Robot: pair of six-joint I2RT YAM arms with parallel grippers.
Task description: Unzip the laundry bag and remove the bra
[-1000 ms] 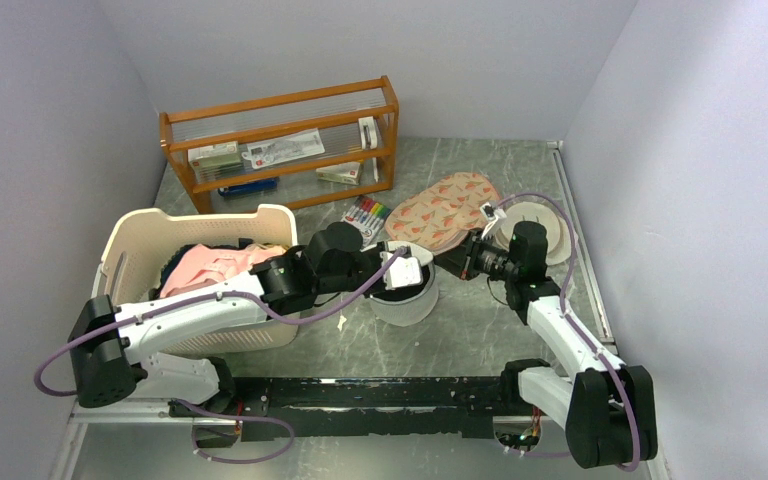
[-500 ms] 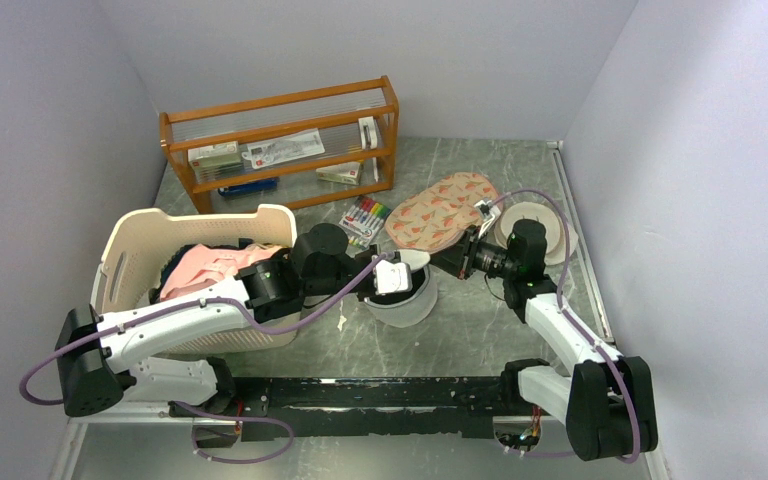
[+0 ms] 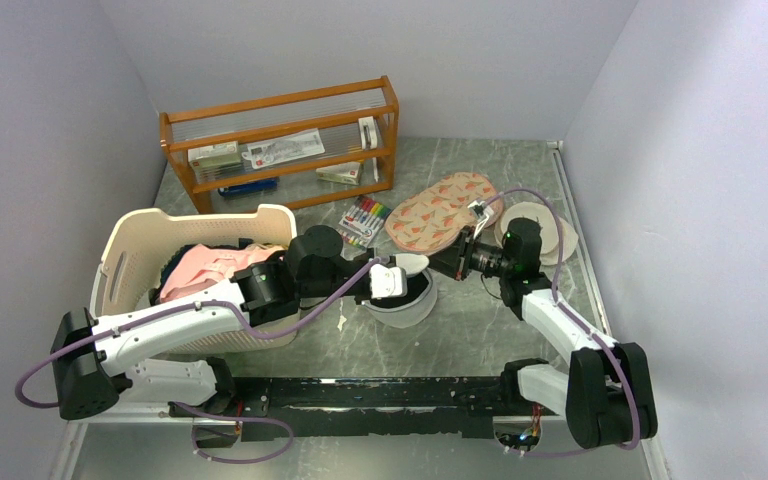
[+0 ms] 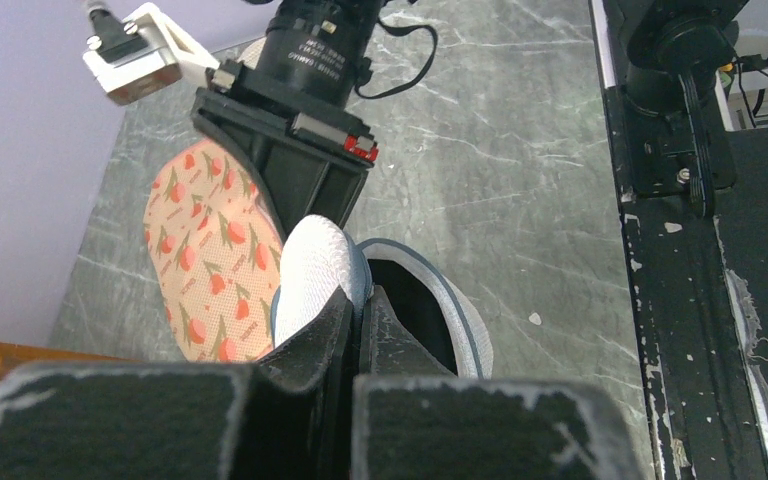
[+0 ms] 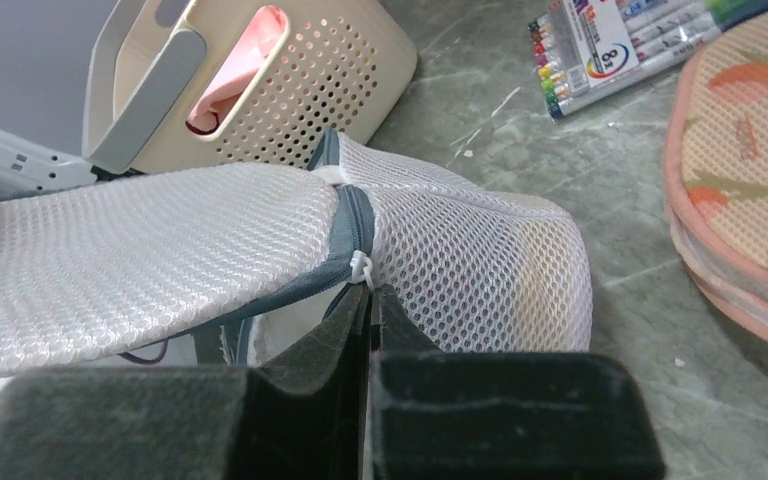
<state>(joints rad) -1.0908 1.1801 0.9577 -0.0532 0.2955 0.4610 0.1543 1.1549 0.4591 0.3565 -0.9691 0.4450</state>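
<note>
White mesh laundry bag [image 5: 460, 250] part-unzipped — basket [image 3: 210, 213] holds pink garment [image 3: 210, 266].

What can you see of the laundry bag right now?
The laundry bag is a round white mesh pouch with a grey zipper band around its rim, resting on the table between the two arms. It is partly unzipped: the upper flap is lifted, showing a dark opening in the left wrist view. The left pincer is shut on the flap's edge, and the right pincer is shut at the small white zipper pull. What is inside cannot be made out.
</note>
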